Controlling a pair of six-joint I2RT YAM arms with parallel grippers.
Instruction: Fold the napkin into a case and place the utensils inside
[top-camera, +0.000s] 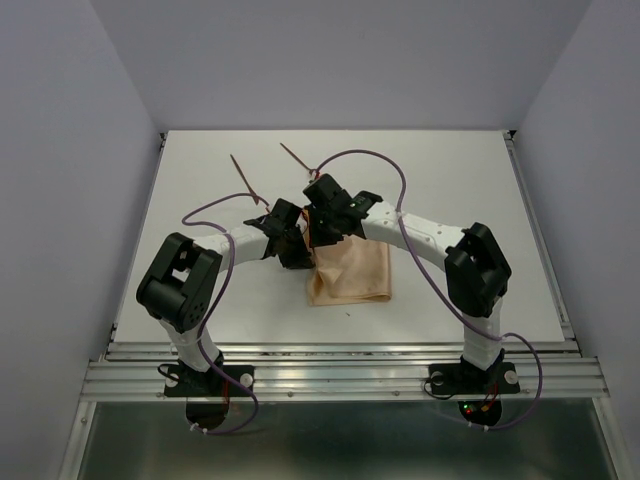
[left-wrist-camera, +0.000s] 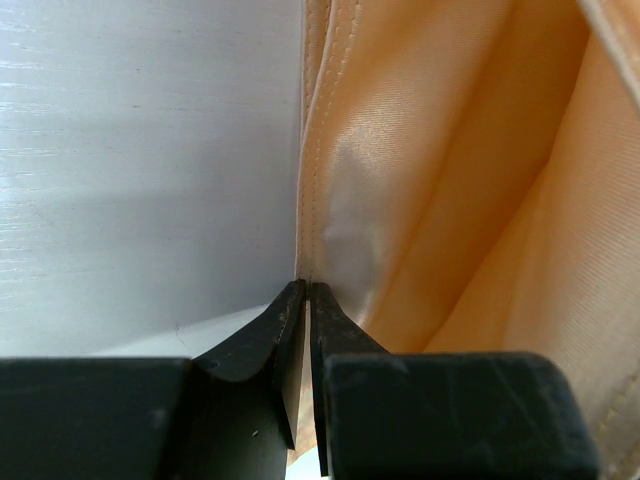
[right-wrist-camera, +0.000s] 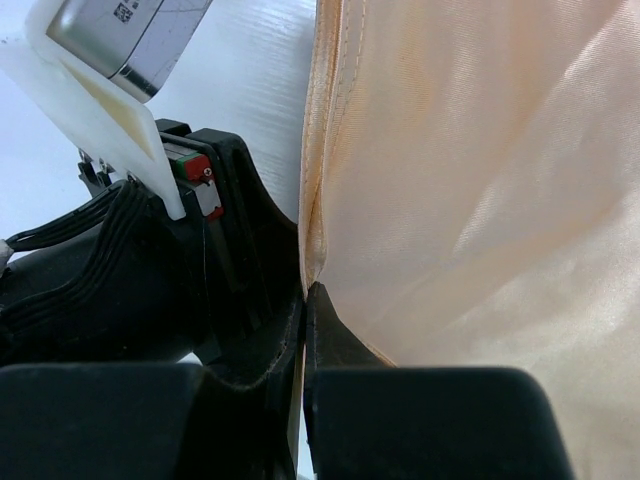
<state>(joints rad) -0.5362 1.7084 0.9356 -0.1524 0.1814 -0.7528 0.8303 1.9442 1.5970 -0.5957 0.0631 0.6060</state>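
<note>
one big white table (top-camera: 450, 200) holds everything. the napkin (top-camera: 355, 280) lies on it near the middle, a bit toward the near edge. it is a tan sheet, and it looks folded over already, because more than one layer shows in the left wrist view. it is a little wider than it is deep, so it is not yet a thin long case.

the left gripper (top-camera: 298, 252) and the right gripper (top-camera: 322, 238) sit close side by side at the far left corner of the napkin, the left one just to the left of the right one. each wrist view shows its gripper squeezed shut, with the stitched edge (left-wrist-camera: 305, 150) of the napkin pinched inside. so both hands are closed and gripping the napkin. that edge runs straight away from each gripper. the rest of the cloth spreads out to the right of the hands and back toward the near edge of the table.

i think the next move turns on this. the held edge is on the left and the loose cloth is on the right, so the fold has to go across to the right to make the sheet narrow. both hands should travel together, or the edge may twist.

the utensils (top-camera: 243, 180) are two thin red-brown sticks. they lie on the far part of the table, past the hands and a bit to the left, apart from the napkin. the left gripper is nearer to the left stick.
</note>
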